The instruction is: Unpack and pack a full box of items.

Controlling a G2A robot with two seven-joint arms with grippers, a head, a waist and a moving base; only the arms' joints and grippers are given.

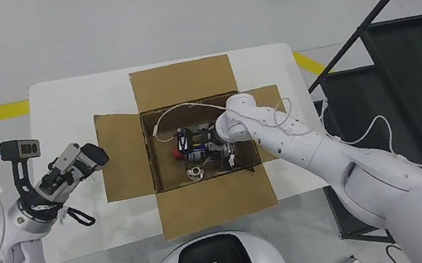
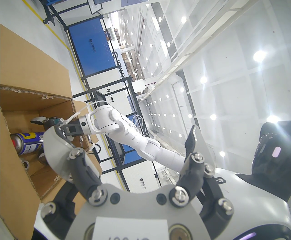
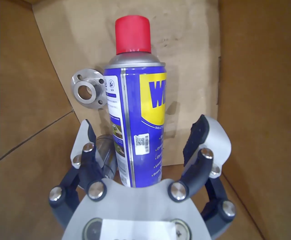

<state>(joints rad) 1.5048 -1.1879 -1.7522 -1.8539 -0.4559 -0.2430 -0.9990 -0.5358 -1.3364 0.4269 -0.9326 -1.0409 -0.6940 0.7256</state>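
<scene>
Unpacking step: blue-and-yellow metal spray can with red cap [image 3: 136, 109], lying in the brown cardboard box [image 1: 214, 202], is straddled by the right gripper [image 3: 143, 125], fingers released, so closure and lift are judged due next; the left gripper [image 1: 85, 159] is held spread and empty beside the box.

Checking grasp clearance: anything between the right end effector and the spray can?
Mostly clear: the spray can lies between the right end effector's open fingers. A shiny cylinder shows between one finger and the can and could block closing.

Blue-and-yellow spray can [image 3: 136, 109], red cap [image 3: 133, 34], brown box [image 3: 34, 68].
</scene>
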